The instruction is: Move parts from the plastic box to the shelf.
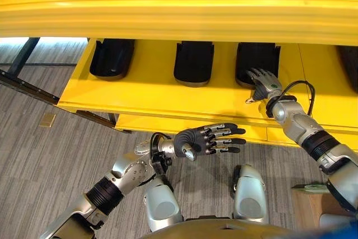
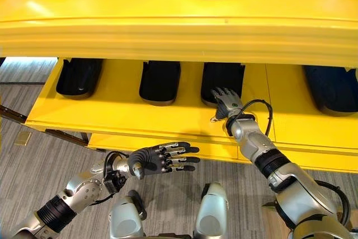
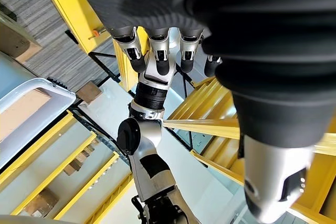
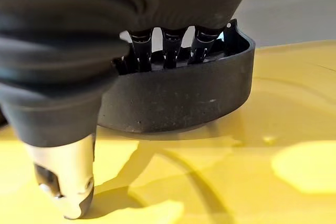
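Grey striped carpet (image 1: 56,155) runs under me; a small tan block (image 1: 47,119) lies on it near a dark frame bar (image 1: 22,85), perhaps steel.

right hand (image 1: 265,84) fingertips — hidden inside black part (image 1: 257,60) | contact unclear

Shelf (image 1: 168,90) is bright yellow all over, and the parts (image 1: 193,62) sitting on its lower level are plain matte black. Floor (image 1: 61,155) is grey carpet with a fine striped pattern. Little tan block (image 1: 47,119) on it.
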Motion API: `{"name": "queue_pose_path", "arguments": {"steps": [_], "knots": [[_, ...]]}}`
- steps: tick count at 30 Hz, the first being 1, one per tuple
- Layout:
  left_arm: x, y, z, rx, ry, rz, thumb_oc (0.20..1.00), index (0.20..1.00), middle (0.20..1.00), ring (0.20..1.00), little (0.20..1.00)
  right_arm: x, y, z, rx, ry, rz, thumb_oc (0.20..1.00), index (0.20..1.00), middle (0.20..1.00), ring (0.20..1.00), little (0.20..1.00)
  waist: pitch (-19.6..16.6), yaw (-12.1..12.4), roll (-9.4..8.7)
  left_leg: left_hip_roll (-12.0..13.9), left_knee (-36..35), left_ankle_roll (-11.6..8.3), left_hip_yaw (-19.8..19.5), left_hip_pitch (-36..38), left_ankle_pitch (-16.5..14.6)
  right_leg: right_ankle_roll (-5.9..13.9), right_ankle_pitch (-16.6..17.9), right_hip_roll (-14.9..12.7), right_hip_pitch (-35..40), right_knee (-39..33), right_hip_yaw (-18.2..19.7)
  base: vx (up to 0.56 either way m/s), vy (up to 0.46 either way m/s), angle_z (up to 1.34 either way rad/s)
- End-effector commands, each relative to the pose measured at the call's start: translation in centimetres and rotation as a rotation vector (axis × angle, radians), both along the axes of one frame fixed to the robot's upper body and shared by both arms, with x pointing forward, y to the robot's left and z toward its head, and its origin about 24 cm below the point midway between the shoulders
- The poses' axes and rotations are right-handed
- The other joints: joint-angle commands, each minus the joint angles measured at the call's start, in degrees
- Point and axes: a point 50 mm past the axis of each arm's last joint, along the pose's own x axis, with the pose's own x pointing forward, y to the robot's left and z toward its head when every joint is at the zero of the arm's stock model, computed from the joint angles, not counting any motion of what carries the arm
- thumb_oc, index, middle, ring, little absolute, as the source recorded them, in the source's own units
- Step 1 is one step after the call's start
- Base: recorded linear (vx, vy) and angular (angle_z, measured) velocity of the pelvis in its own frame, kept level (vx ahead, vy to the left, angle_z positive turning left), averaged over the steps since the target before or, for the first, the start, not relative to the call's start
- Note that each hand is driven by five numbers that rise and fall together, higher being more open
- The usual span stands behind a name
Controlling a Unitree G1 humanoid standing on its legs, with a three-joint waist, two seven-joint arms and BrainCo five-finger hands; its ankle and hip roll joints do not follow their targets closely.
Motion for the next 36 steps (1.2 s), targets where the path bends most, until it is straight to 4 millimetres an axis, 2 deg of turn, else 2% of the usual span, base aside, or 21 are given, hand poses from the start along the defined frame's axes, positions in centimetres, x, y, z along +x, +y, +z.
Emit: {"name": "queue_pose_path", "arguments": {"steps": [1,13,21,23,25,26,29,36], "knots": [[-0.3,-0.6,1.4,-0.072,-0.061,-0.045,1.0,1.0,1.0,1.0,1.0,1.2,-1.4,1.6,0.009,-0.051,-0.129,1.0,1.0,1.0,1.0,1.0,1.7,-0.3,-0.4,1.2,2.9,2.83,0.9,-1.0,0.2,1.83,-0.3,-1.5,6.0,1.1,-0.4,0.0,0.0,0.0],[-0.3,-0.7,1.7,-0.072,-0.059,-0.055,1.0,1.0,1.0,1.0,1.0,1.0,-2.9,0.8,0.0,-0.014,-0.224,1.0,1.0,1.0,1.0,1.0,1.6,-0.3,-0.4,1.2,2.8,2.88,0.8,-0.9,0.0,1.94,-0.1,-1.6,6.2,0.9,-0.4,0.0,0.0,0.0],[-0.2,-0.8,1.8,-0.074,-0.061,-0.05,1.0,1.0,1.0,1.0,1.0,0.9,-2.4,1.3,-0.016,-0.106,-0.17,1.0,1.0,1.0,1.0,1.0,1.7,-0.5,-0.4,1.1,2.9,3.0,0.7,-1.0,-0.3,2.04,-0.1,-1.6,6.1,0.9,-0.3,0.0,0.0,0.0],[-0.2,-0.7,1.9,-0.075,-0.061,-0.047,1.0,1.0,1.0,1.0,1.0,0.9,-1.6,1.9,-0.001,-0.16,-0.107,1.0,1.0,1.0,1.0,1.0,1.7,-0.5,-0.35,0.9,2.9,3.07,0.7,-1.1,-0.5,2.11,-0.1,-1.6,5.9,1.1,-0.2,0.0,0.0,0.0],[-0.3,-0.6,1.9,-0.079,-0.06,-0.055,1.0,1.0,1.0,1.0,1.0,0.6,0.2,2.9,0.0,-0.259,0.038,1.0,1.0,1.0,1.0,1.0,1.6,-0.7,-0.31,0.8,3.2,3.21,0.5,-1.5,-0.7,2.28,-0.4,-1.8,5.6,1.6,0.1,0.02,0.019,0.03],[-0.3,-0.5,2.1,-0.081,-0.057,-0.039,1.0,1.0,1.0,1.0,1.0,0.2,1.7,3.7,0.051,-0.301,0.129,1.0,1.0,1.0,1.0,1.0,1.7,-1.1,-0.22,0.7,3.4,3.14,0.4,-1.8,-0.7,2.31,-0.6,-1.7,5.5,1.7,0.5,0.02,0.03,0.01],[-0.3,-0.3,2.2,-0.092,-0.056,-0.022,1.0,1.0,1.0,1.0,1.0,-0.8,3.4,4.2,0.08,-0.329,0.238,1.0,1.0,1.0,1.0,1.0,1.9,-1.7,-0.16,0.5,3.6,3.23,0.7,-2.2,-0.9,2.43,-0.8,-1.7,5.0,2.0,1.0,0.0,0.043,-0.02],[-0.5,0.2,2.3,-0.114,-0.067,0.018,1.0,1.0,1.0,1.0,1.0,-3.4,5.5,5.3,0.137,-0.543,0.414,1.0,1.0,1.0,1.0,1.0,2.4,-3.1,0.22,0.2,3.8,3.49,1.8,-2.3,-1.2,2.69,-1.0,-1.6,4.6,2.1,1.8,-0.01,0.048,-0.02]]}}
